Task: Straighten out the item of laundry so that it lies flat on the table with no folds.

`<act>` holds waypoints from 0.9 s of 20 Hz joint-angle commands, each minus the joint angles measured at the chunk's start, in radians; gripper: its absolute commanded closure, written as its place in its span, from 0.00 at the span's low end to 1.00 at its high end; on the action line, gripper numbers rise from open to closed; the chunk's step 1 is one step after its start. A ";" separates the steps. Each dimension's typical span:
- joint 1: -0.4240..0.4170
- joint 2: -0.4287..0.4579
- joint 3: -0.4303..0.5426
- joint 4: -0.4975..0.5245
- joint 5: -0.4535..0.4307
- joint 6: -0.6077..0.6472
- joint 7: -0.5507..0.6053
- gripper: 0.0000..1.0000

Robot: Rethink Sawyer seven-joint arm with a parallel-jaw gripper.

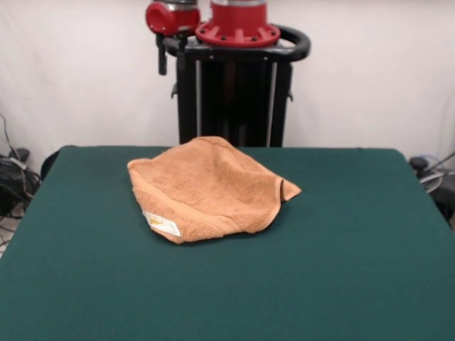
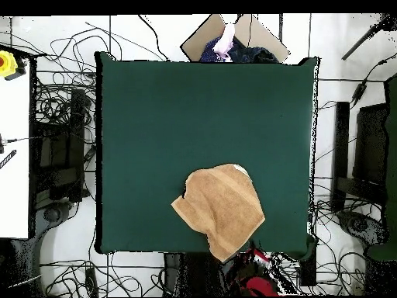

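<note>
Towel [image 1: 206, 188] first, as the front view shows it: an orange-tan terry cloth lying in a rumpled, doubled-over heap on the green desk [image 1: 341, 270], toward the far middle of the surface, close to the black pedestal [image 1: 234, 99]. Its top layer is folded over the lower one, a woven band runs along the near edge, and a small white label [image 1: 162, 223] with yellow print sits at the near left corner. One corner curls up at the right side. The red base of the arm [image 1: 238, 25] appears at the top; the pincer hangs to the left of it, above the towel.

Seen from overhead, the towel [image 2: 221, 208] makes an uneven, many-sided patch near the desk's [image 2: 155, 116] bottom edge, one point of it reaching almost to that edge beside the red base [image 2: 260, 281]. An open cardboard box with cloths in it shows at the top edge, well apart from the cloth. The pincer shows here too, near the desk's bottom edge, and it is open, though whether wide or narrow cannot be told.

By my judgement, the straightening has not begun: the cloth is folded and nothing is holding it. The next move calls for bringing the arm down over a free corner, likely the curled one, gripping only the upper layer, and drawing it outward toward open desk so the fold opens.
</note>
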 commanded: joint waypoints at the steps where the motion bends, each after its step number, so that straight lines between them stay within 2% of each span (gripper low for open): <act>1: 0.083 -0.104 -0.060 0.034 0.395 0.011 0.411 0.00; 3: 0.161 -0.099 -0.154 -0.051 0.438 0.097 0.464 0.00; 4: 0.229 -0.072 -0.233 -0.134 0.409 0.151 0.571 0.00; 5: 0.269 -0.045 -0.278 -0.183 0.388 0.172 0.628 0.00; 6: 0.340 0.017 -0.337 -0.276 0.346 0.225 0.739 0.00; 7: 0.380 0.065 -0.372 -0.324 0.330 0.232 0.749 0.00; 8: 0.426 0.150 -0.401 -0.396 0.315 0.246 0.745 0.00; 11: 0.467 0.253 -0.394 -0.504 0.333 0.284 0.648 0.00; 14: 0.425 0.304 -0.273 -0.581 0.326 0.385 0.466 0.00; 15: 0.417 0.311 -0.251 -0.591 0.320 0.401 0.441 0.00; 17: 0.424 0.337 -0.247 -0.613 0.317 0.399 0.465 0.00; 18: 0.464 0.370 -0.308 -0.632 0.333 0.352 0.585 0.00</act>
